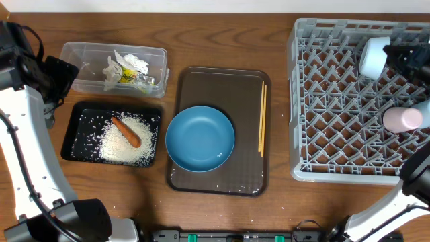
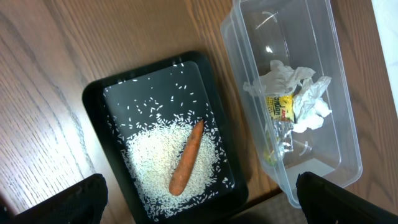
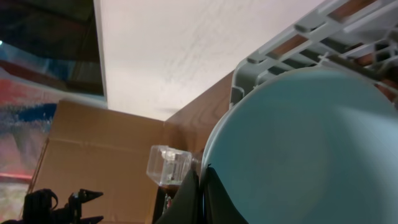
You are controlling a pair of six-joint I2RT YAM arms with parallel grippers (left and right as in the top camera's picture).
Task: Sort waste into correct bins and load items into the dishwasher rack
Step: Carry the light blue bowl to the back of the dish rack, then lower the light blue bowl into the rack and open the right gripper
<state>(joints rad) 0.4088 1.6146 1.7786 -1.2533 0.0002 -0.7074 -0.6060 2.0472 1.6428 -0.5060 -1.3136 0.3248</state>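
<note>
The rice and the orange carrot lie in the black tray. Crumpled wrappers sit in the clear tub. My left gripper hangs open above both bins, near their ends, with nothing between its fingers; overhead it is at the far left. The large blue bowl and the chopsticks rest on the brown serving tray. My right gripper is shut on the rim of the small pale-blue bowl, held on edge over the dishwasher rack. A pink cup lies in the rack.
The brown serving tray lies between the bins and the rack, with a few rice grains on it. A cardboard box shows beyond the table, and the clear tub on the table, in the right wrist view.
</note>
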